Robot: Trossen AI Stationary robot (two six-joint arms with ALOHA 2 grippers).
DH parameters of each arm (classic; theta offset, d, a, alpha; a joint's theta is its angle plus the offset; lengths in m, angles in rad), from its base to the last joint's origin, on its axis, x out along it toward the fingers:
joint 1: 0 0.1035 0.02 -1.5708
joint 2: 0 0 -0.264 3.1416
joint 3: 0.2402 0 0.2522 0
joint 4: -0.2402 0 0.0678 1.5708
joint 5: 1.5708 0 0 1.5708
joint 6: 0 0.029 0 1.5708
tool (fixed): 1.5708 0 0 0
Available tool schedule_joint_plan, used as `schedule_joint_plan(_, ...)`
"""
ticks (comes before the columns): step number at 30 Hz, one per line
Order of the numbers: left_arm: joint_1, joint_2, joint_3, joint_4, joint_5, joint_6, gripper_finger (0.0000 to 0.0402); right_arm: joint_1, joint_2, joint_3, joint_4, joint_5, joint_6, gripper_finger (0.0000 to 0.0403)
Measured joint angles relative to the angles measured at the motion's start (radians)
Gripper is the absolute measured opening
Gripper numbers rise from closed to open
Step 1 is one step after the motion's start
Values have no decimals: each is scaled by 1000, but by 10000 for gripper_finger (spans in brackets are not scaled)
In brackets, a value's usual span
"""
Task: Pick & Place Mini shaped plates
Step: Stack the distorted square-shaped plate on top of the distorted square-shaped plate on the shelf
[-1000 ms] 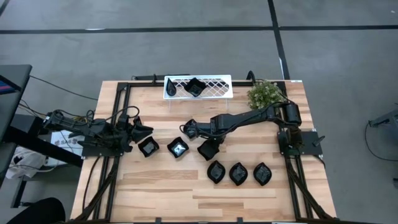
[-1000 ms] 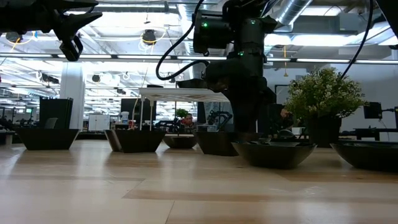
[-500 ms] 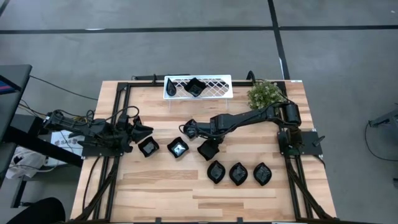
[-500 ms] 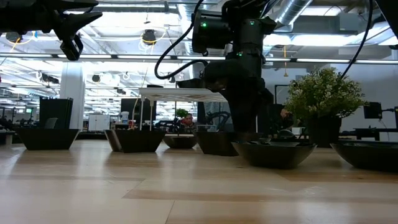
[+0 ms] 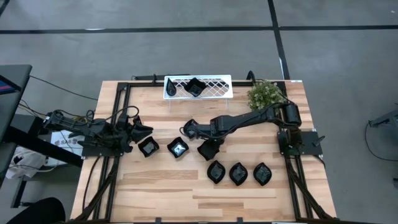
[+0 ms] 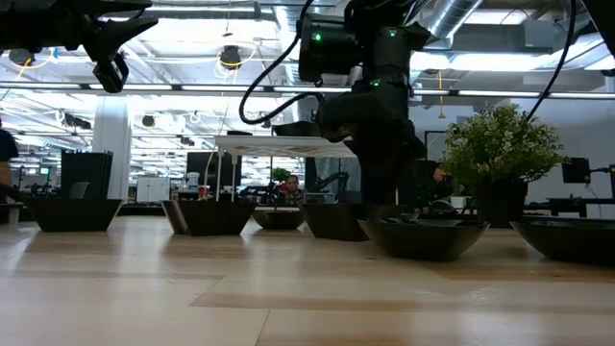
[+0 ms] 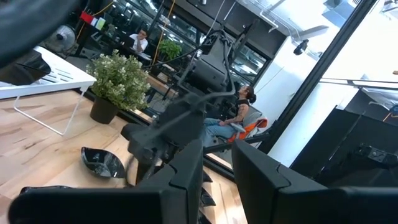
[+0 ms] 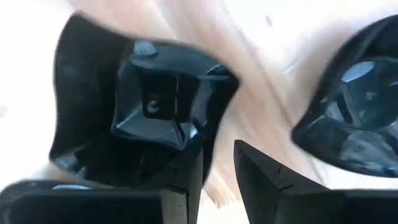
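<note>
Your right gripper (image 5: pixel 205 148): mid-tabletop, jaws clamped on a plate (image 5: pixel 207 150) rim. Left gripper (image 5: pixel 142 130): left edge, jaws' state unclear.

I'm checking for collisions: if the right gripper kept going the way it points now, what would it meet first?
Most likely the black plate right ahead of the right gripper, mid-table; its rim already sits at the fingertips. Depth is unclear, so contact cannot be confirmed.
</note>
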Motion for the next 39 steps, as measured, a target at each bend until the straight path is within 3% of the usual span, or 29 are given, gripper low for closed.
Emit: schedule_joint_plan(39, 0, 0, 0, 15, 0, 0, 88, 8, 0, -17, 94, 52, 19, 87)
